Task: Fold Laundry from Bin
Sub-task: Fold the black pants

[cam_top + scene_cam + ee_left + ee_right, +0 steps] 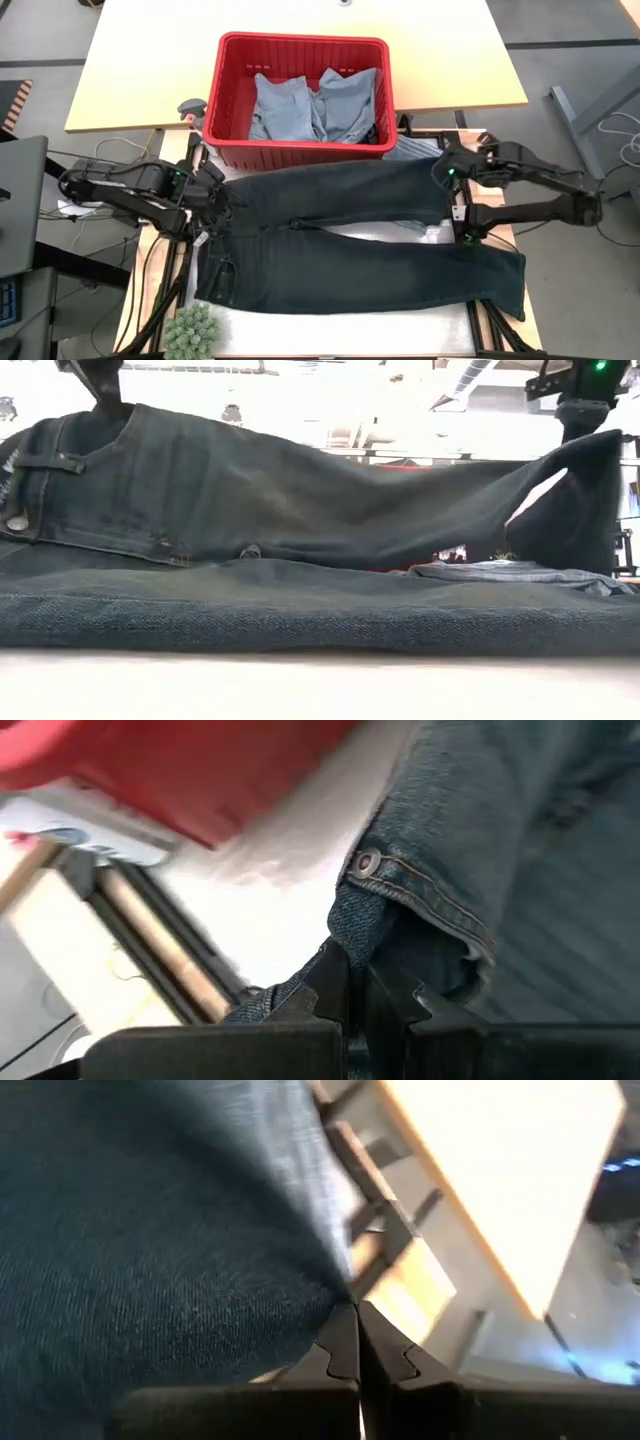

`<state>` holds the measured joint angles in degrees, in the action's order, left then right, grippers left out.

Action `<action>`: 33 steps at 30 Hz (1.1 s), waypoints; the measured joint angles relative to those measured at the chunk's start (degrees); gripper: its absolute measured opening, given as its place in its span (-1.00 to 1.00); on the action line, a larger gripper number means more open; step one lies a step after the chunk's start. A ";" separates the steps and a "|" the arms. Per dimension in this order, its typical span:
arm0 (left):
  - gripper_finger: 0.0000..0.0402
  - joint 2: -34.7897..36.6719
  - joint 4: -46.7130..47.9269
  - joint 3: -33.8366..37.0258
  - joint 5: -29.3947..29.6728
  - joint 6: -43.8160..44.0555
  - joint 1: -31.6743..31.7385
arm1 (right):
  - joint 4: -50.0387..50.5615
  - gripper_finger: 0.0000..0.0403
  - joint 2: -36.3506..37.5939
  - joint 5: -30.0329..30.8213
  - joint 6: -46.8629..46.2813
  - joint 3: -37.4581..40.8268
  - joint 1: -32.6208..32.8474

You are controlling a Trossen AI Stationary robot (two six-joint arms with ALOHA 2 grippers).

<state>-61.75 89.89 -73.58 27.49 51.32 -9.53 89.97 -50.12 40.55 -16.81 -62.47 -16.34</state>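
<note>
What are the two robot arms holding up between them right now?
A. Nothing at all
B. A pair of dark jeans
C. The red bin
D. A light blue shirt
B: the left gripper is shut on the waistband of the jeans and the right gripper on a leg end, lifting one leg off the table, while the light blue clothes lie in the bin.

**White table, loaded**

Carries dark jeans [360,250] spread across most of the white table [330,335], waistband left, legs running right. Holds the red bin [300,150] at the far edge, just beyond the jeans. Shows a striped grey-blue garment [415,150] peeking out right of the bin. Bears a small green plant [192,332] at the near left corner.
</note>
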 joint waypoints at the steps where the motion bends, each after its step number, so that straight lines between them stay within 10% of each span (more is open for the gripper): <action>1: -1.00 0.81 -0.04 1.07 0.75 -0.36 1.16 | -0.06 -0.93 0.52 0.93 1.52 -0.44 -1.86; 8: -1.00 5.54 -1.06 1.08 5.09 -5.26 9.54 | -0.74 -0.93 1.49 3.59 11.19 -5.57 -13.39; 17: -1.00 4.92 0.35 -1.49 6.93 -11.97 14.20 | 0.21 -0.93 3.05 -0.26 10.31 -9.74 -13.16; 23: -1.00 4.38 0.22 -1.57 5.49 -14.25 14.20 | 0.21 -0.92 2.86 -19.01 11.65 -10.09 -7.78; 33: -1.00 4.34 0.19 -1.57 5.81 -16.16 14.20 | -10.09 0.05 -2.87 -19.94 24.67 -2.33 -7.62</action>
<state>-57.41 90.08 -75.16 33.30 35.16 4.67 79.88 -52.98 20.61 7.86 -64.79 -23.95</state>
